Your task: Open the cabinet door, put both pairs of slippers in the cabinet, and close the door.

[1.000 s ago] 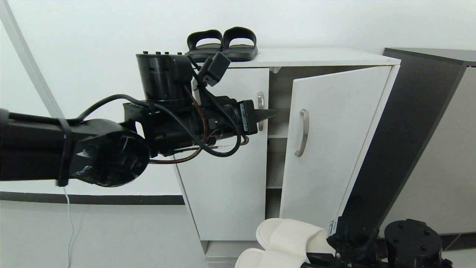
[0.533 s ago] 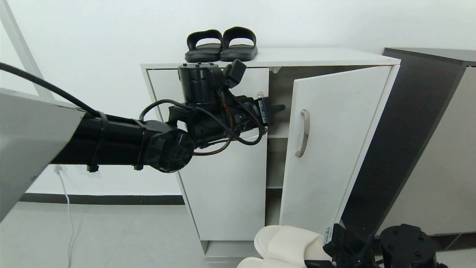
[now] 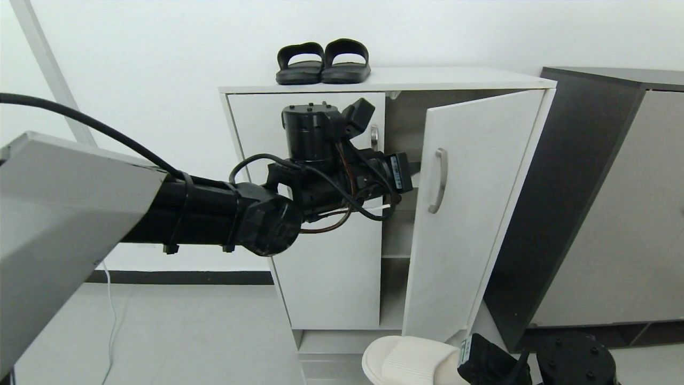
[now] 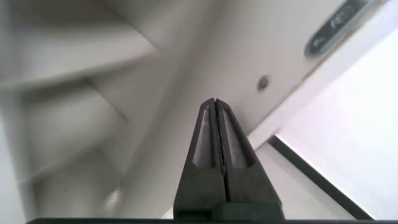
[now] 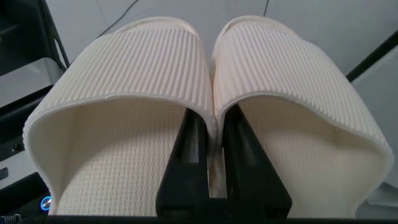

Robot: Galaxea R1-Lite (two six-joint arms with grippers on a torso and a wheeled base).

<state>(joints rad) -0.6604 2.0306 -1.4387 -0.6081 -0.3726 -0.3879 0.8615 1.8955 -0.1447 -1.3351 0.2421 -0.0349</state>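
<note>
Head view: the left gripper (image 3: 418, 167), its fingers pressed together on nothing, is sitting in the gap between the two doors. Its tip is tucked just behind the free edge of the right cabinet door (image 3: 475, 224), which is standing partly open, while the left door (image 3: 326, 278) is lying shut. The black slippers (image 3: 323, 63) are resting side by side on the cabinet top (image 3: 454, 79). The white slippers (image 3: 406, 359) are hanging low in front of the cabinet, and the right gripper (image 5: 214, 165) is pinching their two inner edges together.

The step in hand appears to be swinging the right door wider. Doing it well likely means pushing on the door's inner face near its free edge, just beside the handle (image 3: 438, 181). The push should follow the hinge's arc outward, not run straight ahead toward the shelves. The door's lower corner is sitting close to the white pair, so that arm should be holding clear of the sweep.
</note>
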